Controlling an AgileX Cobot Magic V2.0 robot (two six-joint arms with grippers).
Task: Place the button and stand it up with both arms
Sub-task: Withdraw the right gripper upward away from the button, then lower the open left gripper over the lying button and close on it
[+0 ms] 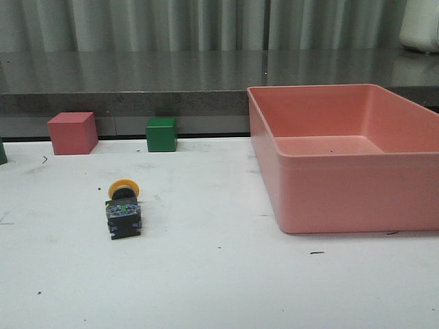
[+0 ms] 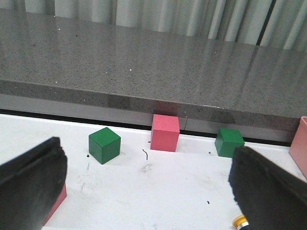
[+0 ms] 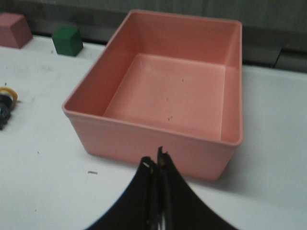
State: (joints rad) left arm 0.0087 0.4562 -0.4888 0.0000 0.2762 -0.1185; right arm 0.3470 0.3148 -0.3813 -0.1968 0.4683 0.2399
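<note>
Yellow-capped, the button [image 1: 123, 210] lay on its side, well to the left of the pink bin [image 1: 343, 154]; it looked light and rigid, best pinched across its black body. That bin was empty. The left gripper [image 2: 148, 191] gaped wide; the right gripper [image 3: 157, 165] was closed, holding nothing.

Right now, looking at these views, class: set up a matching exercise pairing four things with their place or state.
Things:
1. button
2. pink bin
3. left gripper
4. right gripper

States:
A. shut
B. lying on its side on the table
C. open
D. empty, on the table's right

Pairs: 1-B, 2-D, 3-C, 4-A
</note>
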